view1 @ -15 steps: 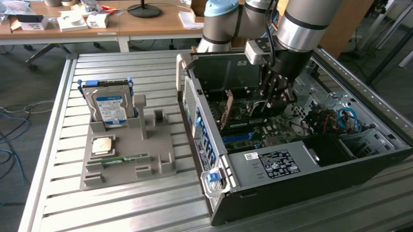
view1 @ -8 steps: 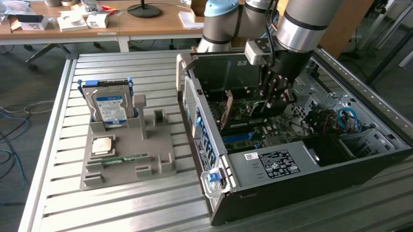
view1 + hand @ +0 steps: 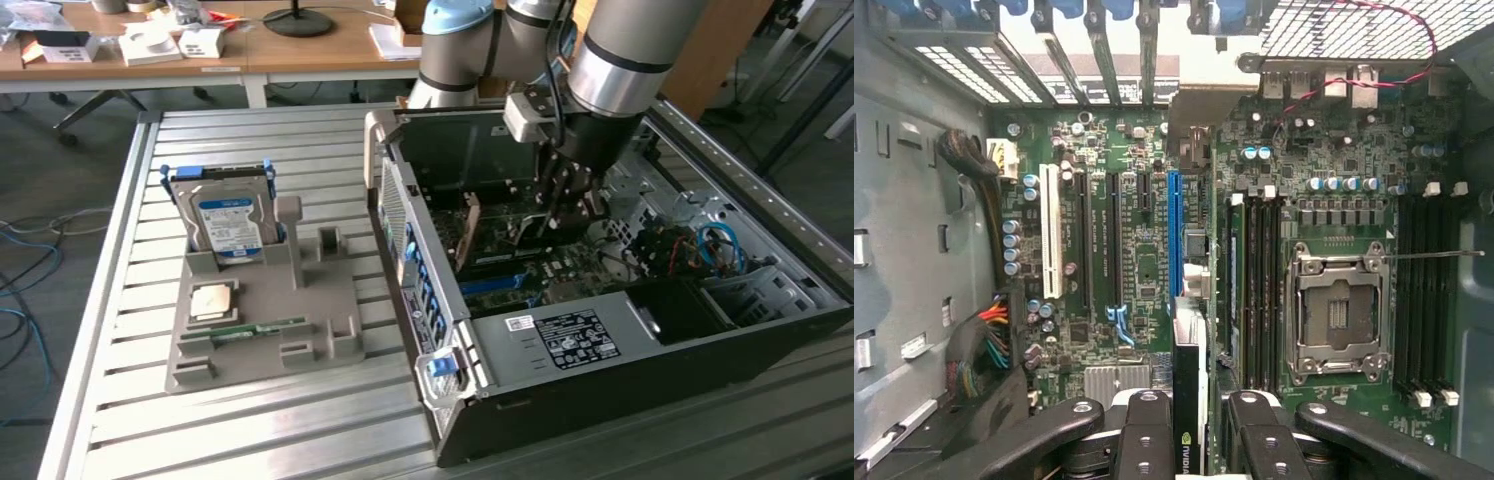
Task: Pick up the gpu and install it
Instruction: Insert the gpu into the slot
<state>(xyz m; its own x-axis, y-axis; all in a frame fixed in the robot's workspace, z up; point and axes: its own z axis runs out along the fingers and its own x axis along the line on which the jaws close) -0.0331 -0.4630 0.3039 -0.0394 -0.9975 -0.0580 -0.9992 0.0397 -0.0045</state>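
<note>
You see the gripper (image 3: 1199,405) clamped on the gpu (image 3: 1189,360) (edge-on, between 2 fingers (image 3: 1149,430)). It appears aligned with the blue slot (image 3: 1174,235).

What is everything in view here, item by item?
slatted metal table: one, silvery, beneath everything
open computer case: one, black-grey, on table, exterior view's right
motherboard: one, green, inside case
thin flat gpu circuit card: one, dark with green logo, held edge-on over motherboard
moulded tray: one, grey, on table, exterior view's left
boxy hard drive: one, blue-white label, upright in tray
square chip: one, tan, flat on tray
narrow memory stick: one, green, flat on tray
robot arm: one, grey, extends down into case
gripper: one, black, shut on gpu
</note>
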